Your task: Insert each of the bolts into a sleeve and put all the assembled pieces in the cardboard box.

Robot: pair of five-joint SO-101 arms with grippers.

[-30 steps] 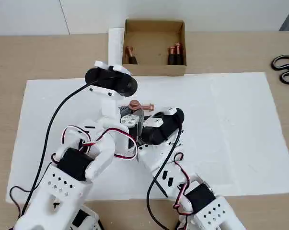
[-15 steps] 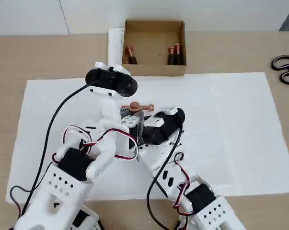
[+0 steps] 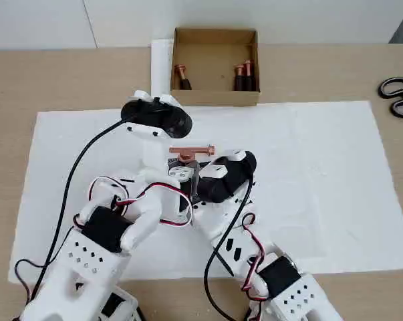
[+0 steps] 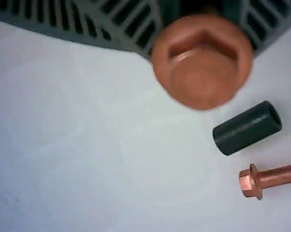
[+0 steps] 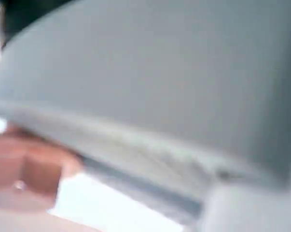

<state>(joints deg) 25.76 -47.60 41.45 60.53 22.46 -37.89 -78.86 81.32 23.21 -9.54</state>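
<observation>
Moved: held bolt [image 3: 186, 158] has slid a little toward the arm bases since a second ago, and more of the loose bolt [image 3: 204, 150] shows beyond it.
Held bolt: up off the paper [image 3: 321, 167], standing on end with its head up. In the left wrist view the head faces the camera, tight against a dark ribbed part.
Sleeve [image 4: 246, 128]: black and lying flat on the paper. It sits just beside the held bolt's head, between that head and the loose bolt, touching neither.
Axes: the sleeve's long axis runs near parallel to the loose bolt's shaft. It lies crosswise to the upright held bolt, so the two are not lined up.
Nearer arm: left gripper [image 3: 181, 166] and right gripper [image 3: 200, 170] crowd over the same spot. The left wrist view has the sleeve close by, so the left arm seems no farther than the right.
Left gripper: how far open, cannot tell.
Right gripper: its own view is a grey blur with a copper patch at one edge. How far open, cannot tell.
Holder: some grip keeps the bolt aloft, but I cannot tell which arm's.
Box [image 3: 216, 98]: past the paper's far edge, well apart from the arms, with three finished pieces [image 3: 243, 75] inside.
Next, as a judgement: the sleeve needs lifting and turning into line with the bolt's shaft.
</observation>
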